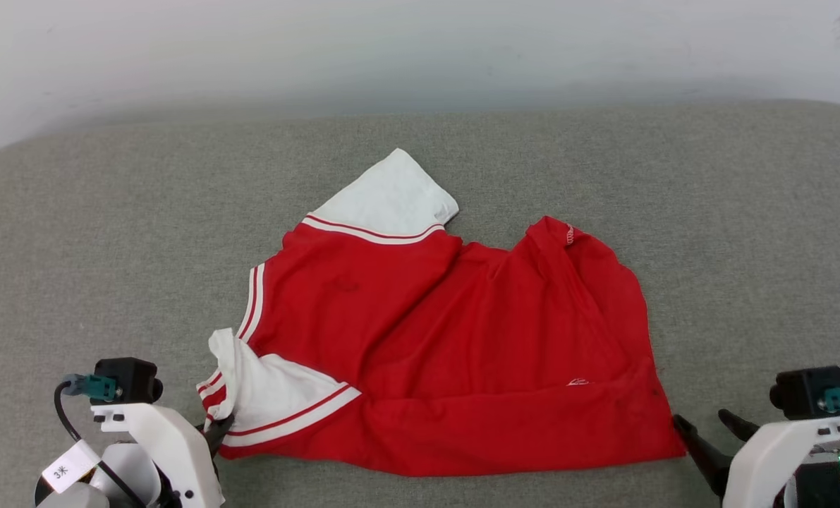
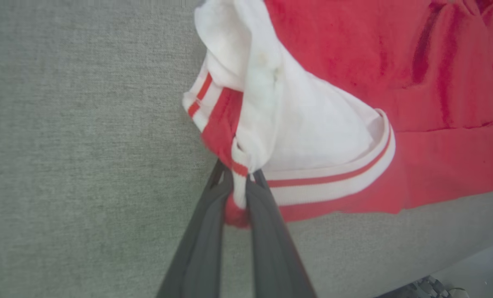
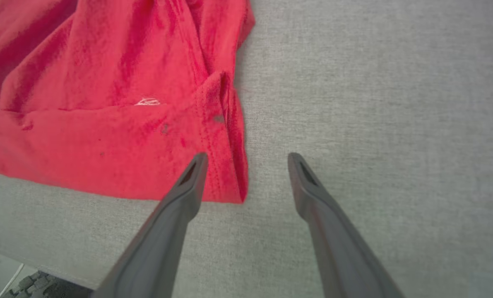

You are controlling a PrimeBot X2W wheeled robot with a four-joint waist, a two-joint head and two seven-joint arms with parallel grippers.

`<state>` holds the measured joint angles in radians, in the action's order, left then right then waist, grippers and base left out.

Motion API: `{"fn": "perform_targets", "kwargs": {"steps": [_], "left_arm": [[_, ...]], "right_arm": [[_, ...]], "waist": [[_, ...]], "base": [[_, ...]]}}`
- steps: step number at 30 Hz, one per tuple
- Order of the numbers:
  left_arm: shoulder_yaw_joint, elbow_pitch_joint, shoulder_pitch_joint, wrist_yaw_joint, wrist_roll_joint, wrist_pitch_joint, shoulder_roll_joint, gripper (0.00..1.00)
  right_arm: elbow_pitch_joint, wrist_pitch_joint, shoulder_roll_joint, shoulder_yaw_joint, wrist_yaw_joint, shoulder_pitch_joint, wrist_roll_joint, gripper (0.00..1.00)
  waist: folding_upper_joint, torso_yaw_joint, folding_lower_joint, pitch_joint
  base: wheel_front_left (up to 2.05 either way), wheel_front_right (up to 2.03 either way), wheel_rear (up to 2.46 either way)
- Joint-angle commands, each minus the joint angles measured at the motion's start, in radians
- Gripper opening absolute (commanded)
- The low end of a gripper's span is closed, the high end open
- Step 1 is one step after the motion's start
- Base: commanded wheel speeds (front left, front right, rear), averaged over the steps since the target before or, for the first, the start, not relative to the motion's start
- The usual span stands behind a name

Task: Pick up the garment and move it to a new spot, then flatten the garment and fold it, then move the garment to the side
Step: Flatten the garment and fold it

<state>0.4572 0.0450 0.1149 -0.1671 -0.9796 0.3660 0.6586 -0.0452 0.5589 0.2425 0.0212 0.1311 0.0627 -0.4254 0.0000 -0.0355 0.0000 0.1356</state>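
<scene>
The garment (image 1: 448, 339) is a red shirt with white sleeves and red-white striped trim, lying rumpled and partly folded on the grey padded surface (image 1: 109, 247). A small white logo mark shows on the red cloth. At its near left corner my left gripper (image 1: 216, 429) is shut on the striped sleeve edge; in the left wrist view both dark fingers pinch that cloth (image 2: 240, 178), and the sleeve (image 2: 296, 120) bunches above them. My right gripper (image 1: 709, 427) stands open at the garment's near right corner. In the right wrist view its left fingertip (image 3: 198, 161) lies over the red hem (image 3: 225, 165), the right one over bare surface.
The grey padded surface spreads wide around the garment, with free room at the left, right and back. A pale wall (image 1: 420, 49) runs behind it. The surface's near edge and some floor (image 2: 470, 273) show low in both wrist views.
</scene>
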Motion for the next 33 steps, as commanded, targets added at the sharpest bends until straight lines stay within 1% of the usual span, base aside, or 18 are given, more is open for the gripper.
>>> {"fn": "perform_targets", "kwargs": {"steps": [1, 6, 10, 14, 15, 16, 17, 18, 21, 27, 33], "left_arm": [[-0.002, -0.008, -0.001, -0.001, 0.002, -0.005, 0.004, 0.00], [-0.001, -0.049, 0.017, -0.012, 0.014, -0.007, 0.006, 0.00], [0.001, -0.062, 0.027, -0.011, 0.017, -0.012, -0.001, 0.00], [0.000, -0.058, 0.024, -0.009, 0.014, -0.025, -0.011, 0.00], [-0.001, -0.057, 0.022, -0.007, 0.014, -0.029, -0.014, 0.00], [0.000, -0.056, 0.021, -0.005, 0.014, -0.032, -0.016, 0.00], [-0.003, -0.055, 0.019, -0.003, 0.012, -0.041, -0.020, 0.00], [-0.004, -0.054, 0.017, -0.001, 0.010, -0.046, -0.023, 0.00], [-0.007, -0.050, 0.004, -0.003, 0.017, -0.066, -0.025, 0.00], [-0.009, -0.074, -0.052, -0.014, 0.007, -0.084, -0.021, 0.00], [-0.020, -0.116, -0.162, -0.058, -0.014, -0.085, 0.004, 0.00]], "right_arm": [[0.002, 0.008, 0.009, -0.007, -0.001, -0.022, -0.003, 1.00], [0.069, 0.047, 0.026, -0.080, -0.001, -0.097, -0.023, 1.00], [0.147, 0.068, 0.033, -0.125, -0.001, -0.146, -0.033, 1.00], [0.242, 0.119, 0.020, -0.166, -0.001, -0.155, -0.055, 1.00], [0.260, 0.133, 0.014, -0.177, -0.001, -0.154, -0.066, 0.50], [0.274, 0.150, 0.007, -0.188, -0.001, -0.151, -0.073, 0.16], [0.280, 0.160, 0.003, -0.198, 0.000, -0.148, -0.081, 0.00], [0.283, 0.164, 0.000, -0.200, 0.000, -0.148, -0.092, 0.00], [0.262, 0.150, 0.019, -0.183, -0.001, -0.152, -0.103, 0.00], [0.156, 0.105, 0.058, -0.123, -0.001, -0.119, -0.102, 0.00], [0.070, 0.129, 0.049, -0.077, -0.001, 0.004, -0.086, 0.00]], "waist": [[0.0000, 0.007, 0.0000, 0.009], [0.0000, 0.028, 0.0000, 0.049], [0.0000, 0.043, 0.0000, 0.074], [0.0000, 0.049, 0.0000, 0.085], [0.0000, 0.051, 0.0000, 0.087], [0.0000, 0.052, 0.0000, 0.088], [0.0000, 0.052, 0.0000, 0.088], [0.0000, 0.052, 0.0000, 0.086], [0.0000, 0.051, 0.0000, 0.068], [0.0000, 0.045, 0.0000, -0.001], [0.0000, 0.040, 0.0000, -0.085]], "base": [[0.00, 0.00, 0.00], [0.00, 0.00, 0.00], [0.00, 0.00, 0.00], [0.00, 0.00, 0.00], [0.00, 0.00, 0.00], [0.00, 0.00, 0.00], [0.00, 0.00, 0.00], [0.00, 0.00, 0.00], [0.00, 0.00, 0.00], [0.00, 0.00, 0.00], [0.00, 0.00, 0.00]]}}
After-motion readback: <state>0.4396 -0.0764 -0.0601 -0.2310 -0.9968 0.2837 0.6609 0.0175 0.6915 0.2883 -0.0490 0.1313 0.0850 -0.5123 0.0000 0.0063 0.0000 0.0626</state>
